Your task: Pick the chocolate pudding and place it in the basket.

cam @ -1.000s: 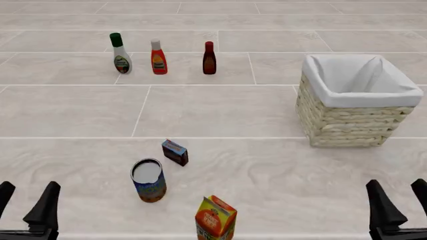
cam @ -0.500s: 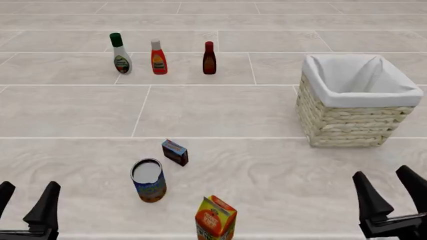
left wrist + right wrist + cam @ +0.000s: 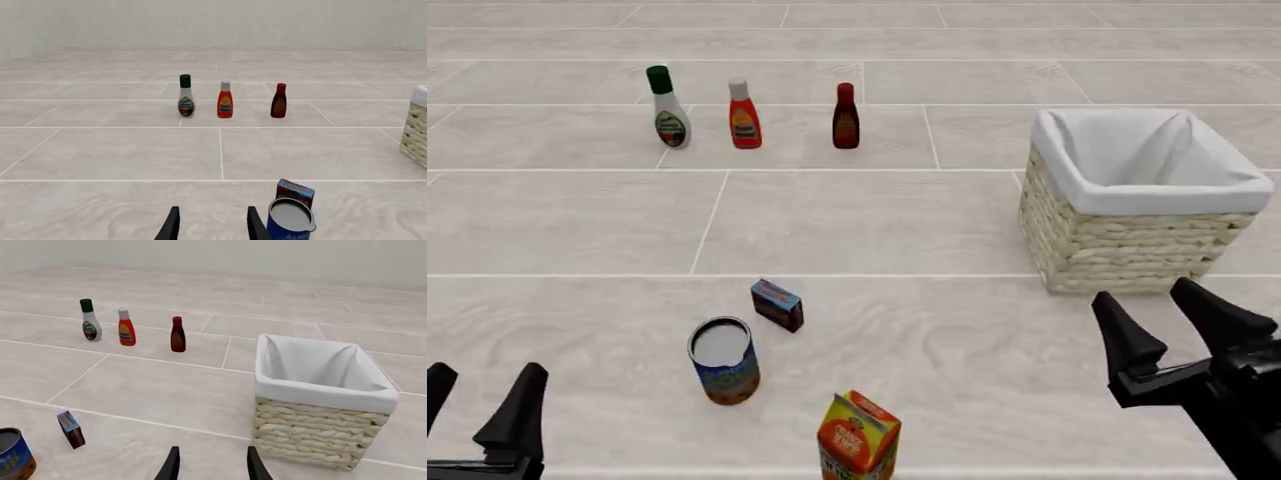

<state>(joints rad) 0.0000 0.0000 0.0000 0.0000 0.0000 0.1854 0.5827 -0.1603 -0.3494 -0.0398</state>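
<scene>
Right gripper (image 3: 1169,318) has risen and swung left, fingers spread wide — approach the chocolate pudding (image 3: 777,304) from above, clear of the can (image 3: 723,359).

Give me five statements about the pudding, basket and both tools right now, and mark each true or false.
1. The chocolate pudding lies inside the basket. False: it stands on the table by the can.
2. The right tool is open. True.
3. The left tool holds the pudding. False: it is open and holds nothing.
4. Three bottles stand in a row far across the table. True.
5. The orange juice carton is beyond the pudding. False: it is nearer the arms.
</scene>
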